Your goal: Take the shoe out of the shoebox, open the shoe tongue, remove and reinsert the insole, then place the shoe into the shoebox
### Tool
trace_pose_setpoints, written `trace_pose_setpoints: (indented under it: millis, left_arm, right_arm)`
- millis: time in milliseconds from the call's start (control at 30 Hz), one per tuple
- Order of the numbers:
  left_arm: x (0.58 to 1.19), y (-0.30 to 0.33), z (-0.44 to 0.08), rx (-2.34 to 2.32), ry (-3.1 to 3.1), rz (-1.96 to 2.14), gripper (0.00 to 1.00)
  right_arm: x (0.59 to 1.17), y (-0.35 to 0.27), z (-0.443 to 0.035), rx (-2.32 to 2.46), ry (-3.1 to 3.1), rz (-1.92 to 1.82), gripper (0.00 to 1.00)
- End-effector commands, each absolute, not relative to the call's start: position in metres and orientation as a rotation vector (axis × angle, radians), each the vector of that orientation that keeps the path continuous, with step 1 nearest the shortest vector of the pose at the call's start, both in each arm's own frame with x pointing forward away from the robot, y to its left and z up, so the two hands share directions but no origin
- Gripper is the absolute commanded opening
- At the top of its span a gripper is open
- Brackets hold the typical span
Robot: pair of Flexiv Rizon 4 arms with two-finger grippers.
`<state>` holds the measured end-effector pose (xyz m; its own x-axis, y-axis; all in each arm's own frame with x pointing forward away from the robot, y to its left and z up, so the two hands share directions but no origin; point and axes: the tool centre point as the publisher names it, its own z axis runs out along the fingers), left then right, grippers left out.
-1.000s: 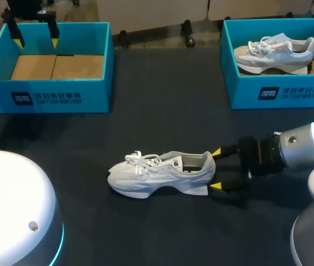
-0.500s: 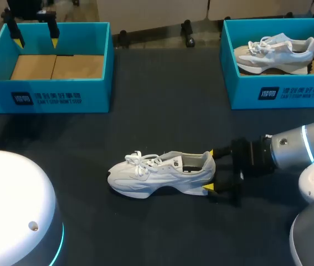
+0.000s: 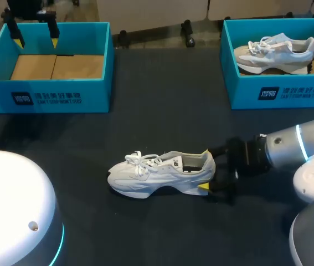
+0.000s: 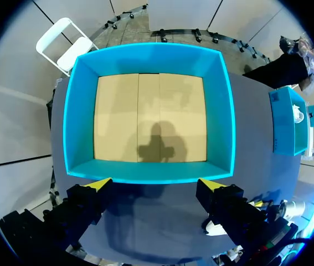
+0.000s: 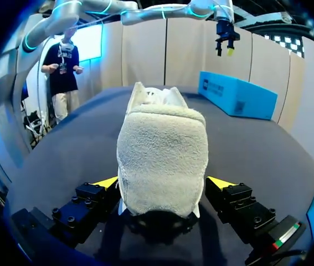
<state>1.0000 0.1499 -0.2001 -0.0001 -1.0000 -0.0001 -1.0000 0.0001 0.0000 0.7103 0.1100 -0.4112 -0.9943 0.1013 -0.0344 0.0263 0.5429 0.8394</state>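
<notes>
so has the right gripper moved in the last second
Yes: the right gripper has slid toward the shoe, its tips now flanking the heel; the shoe stayed put.

The dark tabletop (image 3: 162,111) is lit evenly from above. Soft shadow is cast under the white laced sneaker (image 3: 157,174), and by the left gripper (image 4: 155,184) inside the teal cardboard shoebox (image 4: 79,111).

Shoe mid-table, one box at each far corner.
I see the shoe (image 3: 159,174) lying on the table (image 3: 162,111) near the middle, toe to the left, heel to the right, with my right gripper (image 3: 204,170) at the heel. The left shoebox (image 3: 46,97) sits far left, under my left gripper (image 3: 36,41). The right shoebox (image 3: 278,94) sits far right and holds a second shoe (image 3: 276,54).
</notes>
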Motion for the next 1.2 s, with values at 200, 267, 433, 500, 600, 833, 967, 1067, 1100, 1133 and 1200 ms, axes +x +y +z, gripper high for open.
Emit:
trace_pose_setpoints:
  millis: [200, 267, 433, 500, 600, 833, 967, 1067, 1100, 1133, 1200]
  left_arm:
    - [1.000, 0.150, -0.200, -2.221, 2.222, 0.000, 1.00]
    - [1.000, 0.150, -0.200, -2.221, 2.222, 0.000, 1.00]
    - [1.000, 0.150, -0.200, -2.221, 2.222, 0.000, 1.00]
    - [1.000, 0.150, -0.200, -2.221, 2.222, 0.000, 1.00]
    - [1.000, 0.150, -0.200, -2.221, 2.222, 0.000, 1.00]
    - [1.000, 0.150, -0.200, -2.221, 2.222, 0.000, 1.00]
    - [1.000, 0.150, -0.200, -2.221, 2.222, 0.000, 1.00]
    - [1.000, 0.150, -0.200, -2.221, 2.222, 0.000, 1.00]
    - [1.000, 0.150, -0.200, -2.221, 2.222, 0.000, 1.00]
    - [1.000, 0.150, -0.200, -2.221, 2.222, 0.000, 1.00]
    - [1.000, 0.150, -0.200, -2.221, 2.222, 0.000, 1.00]
  right_arm:
    - [0.719, 0.123, -0.425, 0.094, 2.683, 1.490, 1.00]
    - [0.720, 0.124, -0.426, 0.090, 2.680, 1.499, 1.00]
    - [0.720, 0.125, -0.427, 0.084, 2.679, 1.505, 0.39]
    - [0.720, 0.125, -0.427, 0.077, 2.679, 1.509, 0.00]
    - [0.719, 0.123, -0.427, 0.076, 2.681, 1.505, 0.00]
    - [0.718, 0.113, -0.426, 0.088, 2.686, 1.484, 0.00]
    - [0.720, 0.109, -0.427, 0.086, 2.698, 1.472, 0.00]
    - [0.722, 0.107, -0.427, 0.081, 2.710, 1.461, 0.00]
    - [0.723, 0.106, -0.426, 0.081, 2.709, 1.459, 0.00]
    - [0.724, 0.106, -0.425, 0.078, 2.708, 1.456, 0.00]
    - [0.725, 0.106, -0.423, 0.070, 2.707, 1.449, 0.00]
